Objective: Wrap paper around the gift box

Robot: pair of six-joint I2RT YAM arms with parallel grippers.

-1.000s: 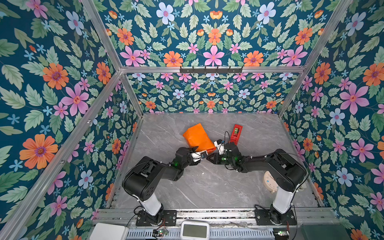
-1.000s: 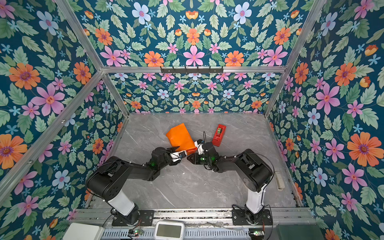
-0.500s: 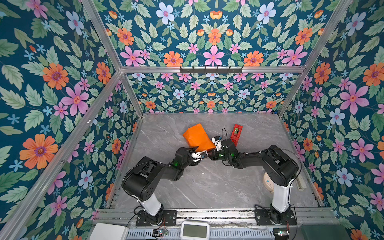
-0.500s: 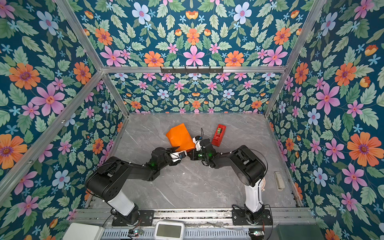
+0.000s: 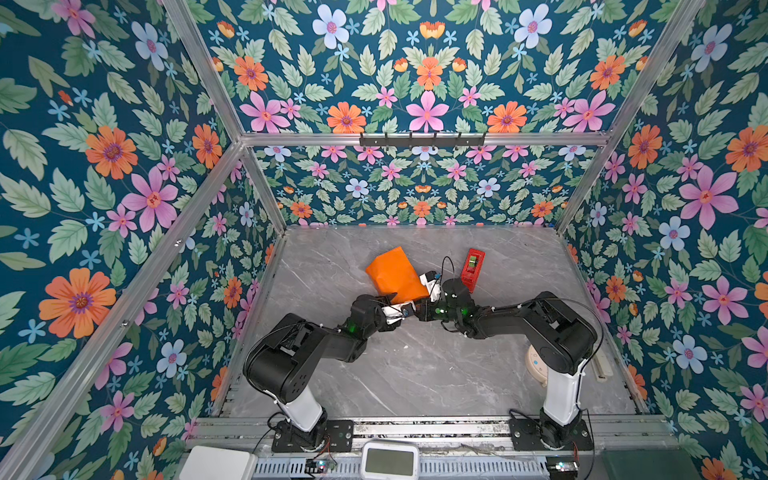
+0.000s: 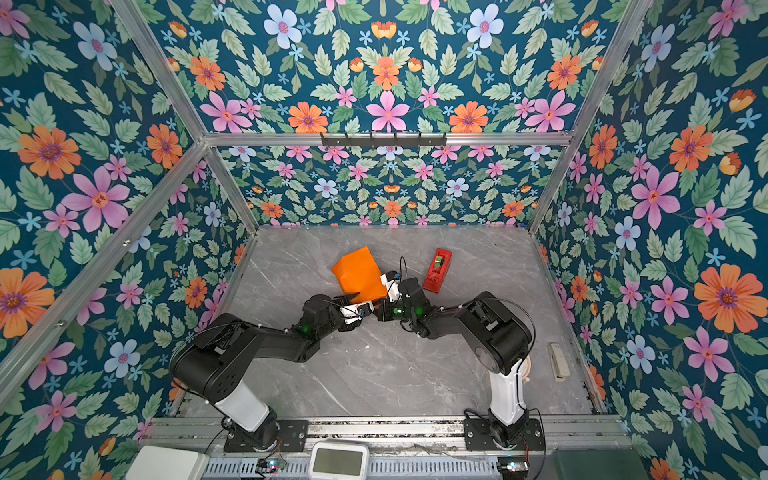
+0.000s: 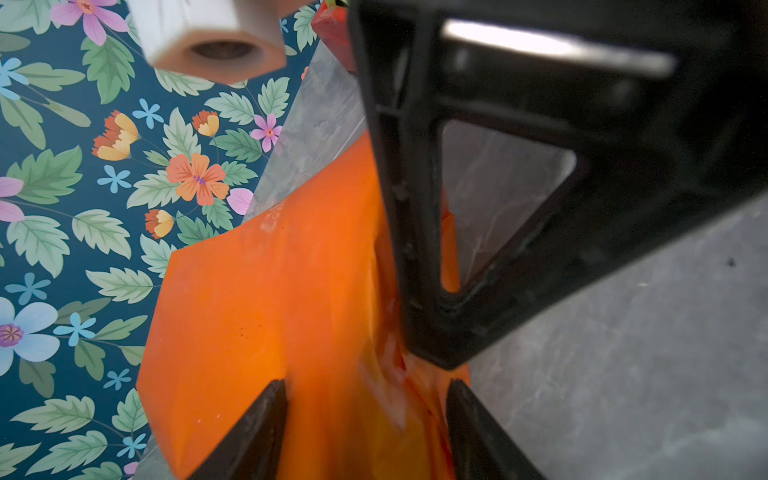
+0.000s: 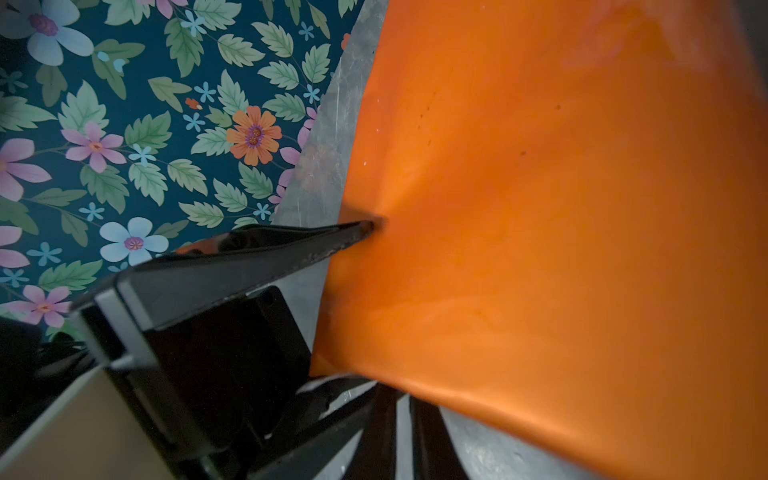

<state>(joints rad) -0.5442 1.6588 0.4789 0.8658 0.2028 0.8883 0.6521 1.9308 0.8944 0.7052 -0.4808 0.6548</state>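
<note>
Flowered wallpaper [image 5: 124, 166] on dark blue covers the walls around a grey marble table [image 5: 415, 374]. On this table, in both top views, the paper [image 5: 395, 276] [image 6: 359, 272] lies with its glossy orange face outside, folded into a boxy bundle that starts right at the fingertips of both arms and reaches away from them. The gift box itself is hidden; only the shape of the bundle shows.

The left gripper [image 7: 365, 390] has its two black fingers [image 7: 257, 432] rather wide apart, one on each side of the near end of the bundle. The paper fills the whole gap between them, so they hold it. In the right wrist view one left finger [image 8: 291, 253] presses a small dent into the orange face.

The right gripper [image 8: 401, 419] has its fingers [image 8: 422, 436] close together, with only a thin gap. Their tips go under the edge of the paper, and they seem to pinch a crumpled fold just in front of the left fingers.

A red tape dispenser [image 5: 472, 269] with a green roll lies beyond the right fingers, near the paper but apart from it. Any label on it is too small to read.
</note>
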